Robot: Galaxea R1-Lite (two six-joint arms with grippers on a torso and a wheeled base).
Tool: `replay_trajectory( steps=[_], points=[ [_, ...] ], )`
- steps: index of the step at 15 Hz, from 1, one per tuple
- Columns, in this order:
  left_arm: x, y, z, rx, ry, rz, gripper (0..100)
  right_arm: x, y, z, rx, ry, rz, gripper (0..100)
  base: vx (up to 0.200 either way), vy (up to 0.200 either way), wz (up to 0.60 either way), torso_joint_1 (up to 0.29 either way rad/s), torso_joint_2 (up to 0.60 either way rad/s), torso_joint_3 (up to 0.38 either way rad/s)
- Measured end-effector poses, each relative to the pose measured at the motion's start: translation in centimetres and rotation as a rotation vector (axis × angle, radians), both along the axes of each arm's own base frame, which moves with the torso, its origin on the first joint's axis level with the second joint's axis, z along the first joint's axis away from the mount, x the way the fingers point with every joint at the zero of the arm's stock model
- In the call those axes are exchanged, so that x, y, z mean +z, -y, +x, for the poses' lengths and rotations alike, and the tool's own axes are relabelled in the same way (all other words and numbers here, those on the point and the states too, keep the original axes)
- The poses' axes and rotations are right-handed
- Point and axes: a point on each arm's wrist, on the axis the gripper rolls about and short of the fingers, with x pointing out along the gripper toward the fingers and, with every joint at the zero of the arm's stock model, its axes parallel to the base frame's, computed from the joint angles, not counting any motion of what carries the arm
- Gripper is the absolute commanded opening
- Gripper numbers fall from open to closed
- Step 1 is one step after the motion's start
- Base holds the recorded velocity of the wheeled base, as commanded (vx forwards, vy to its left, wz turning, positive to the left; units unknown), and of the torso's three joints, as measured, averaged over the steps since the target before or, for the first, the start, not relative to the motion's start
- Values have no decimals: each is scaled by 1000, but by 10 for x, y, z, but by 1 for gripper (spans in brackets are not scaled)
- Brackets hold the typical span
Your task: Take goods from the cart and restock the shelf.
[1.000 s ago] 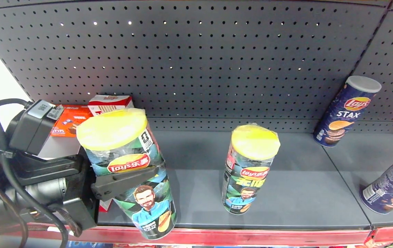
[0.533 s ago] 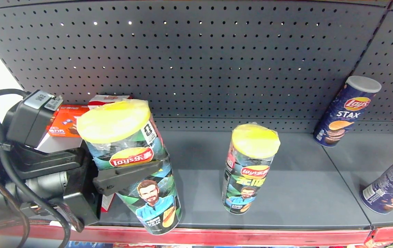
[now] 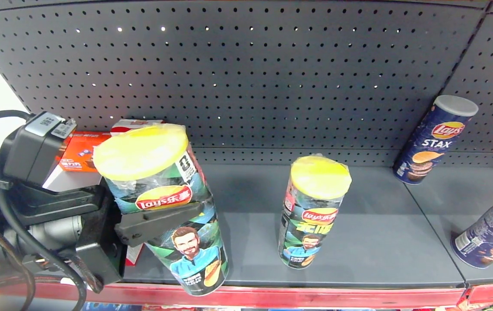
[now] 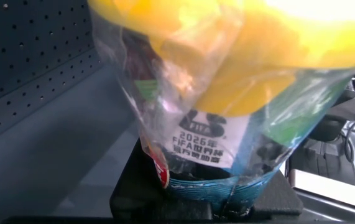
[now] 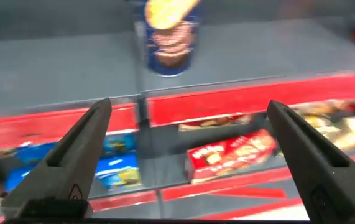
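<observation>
Over the last second the left pincer [image 3: 162, 220] lifts its chip can [image 3: 194, 255] a little higher and nudges it rightward. In the last half second it barely shifts.

At the left of the head view the pincer pinches the green, yellow-lidded can around its middle; one dark finger [image 3: 156, 222] lies across the front of the label. The can tilts, its lid toward the upper left and its base at the shelf's red front lip [image 3: 315, 298]; whether it touches the shelf [image 3: 380, 242] cannot be told. Behind it sit an orange box [image 3: 80, 151] and a white-and-red box [image 3: 132, 125].

Right of centre a second green can [image 3: 313, 211] stands upright, well apart from the held one. At upper right a blue can [image 3: 434, 140] leans on the pegboard [image 3: 246, 77], and another blue can [image 3: 490, 233] lies tilted at the right edge.

In the right wrist view the right pincer [image 5: 189, 104] is spread wide and holds nothing.
</observation>
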Motion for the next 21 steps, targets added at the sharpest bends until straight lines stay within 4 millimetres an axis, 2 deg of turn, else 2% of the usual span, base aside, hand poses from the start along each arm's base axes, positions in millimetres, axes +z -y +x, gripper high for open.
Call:
replay_trajectory(
  steps=[5,13,18,21],
  points=[
    [1,5,-2,-28,3,-1,0,-7,-2,-3,138,-24,-40,100,0,0,0,0,0,0],
    [2,6,-4,-36,27,3,0,-7,-2,-5,130,3,-31,100,0,0,0,0,0,0],
    [5,-7,-1,61,62,17,0,-7,-2,-5,130,4,-31,100,0,0,0,0,0,0],
    [10,-2,4,68,93,19,0,-7,-2,-5,130,4,-30,100,0,0,0,0,0,0]
  ],
)
